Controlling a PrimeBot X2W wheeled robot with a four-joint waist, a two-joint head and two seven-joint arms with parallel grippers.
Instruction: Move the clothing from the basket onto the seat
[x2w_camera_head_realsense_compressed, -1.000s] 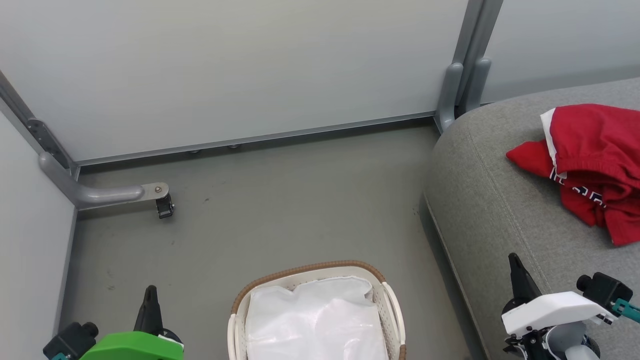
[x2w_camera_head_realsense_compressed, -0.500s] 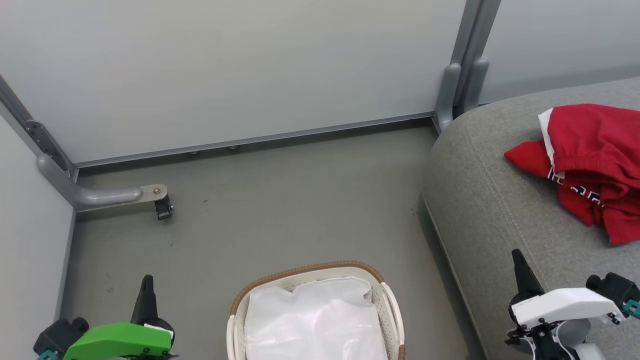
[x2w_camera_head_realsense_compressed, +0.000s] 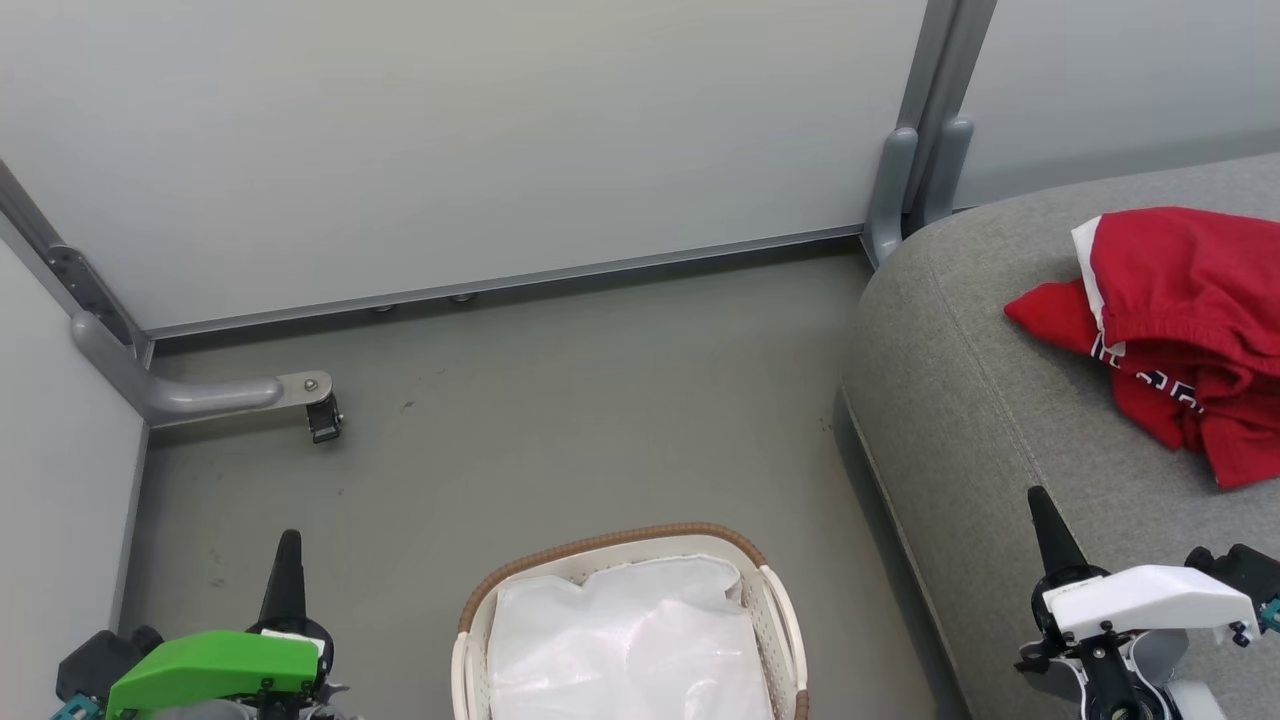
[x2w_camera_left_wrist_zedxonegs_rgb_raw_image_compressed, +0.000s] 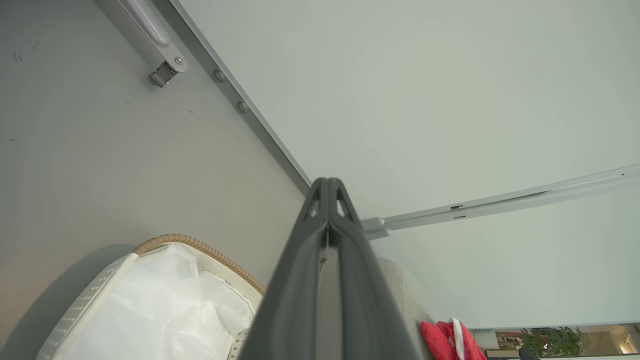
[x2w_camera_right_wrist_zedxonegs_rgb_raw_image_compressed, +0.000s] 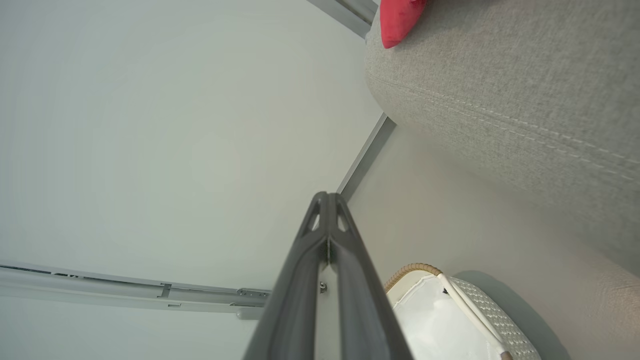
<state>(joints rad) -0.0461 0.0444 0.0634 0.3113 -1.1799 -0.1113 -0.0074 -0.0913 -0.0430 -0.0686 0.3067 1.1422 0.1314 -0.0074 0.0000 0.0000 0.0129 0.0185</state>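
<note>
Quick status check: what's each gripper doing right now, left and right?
Left gripper: closed, holding nothing.
Right gripper: closed, holding nothing.

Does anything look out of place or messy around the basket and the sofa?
Nothing looks spilled or damaged. The clothing lies crumpled in a heap on the seat, unfolded; the basket holds a white liner.

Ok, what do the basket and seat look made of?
Basket: likely white moulded plastic, going by its perforated wall, with a brown woven-look rim, maybe wicker or imitation. Seat: grey matte fabric upholstery, with visible weave and a stitched seam.
</note>
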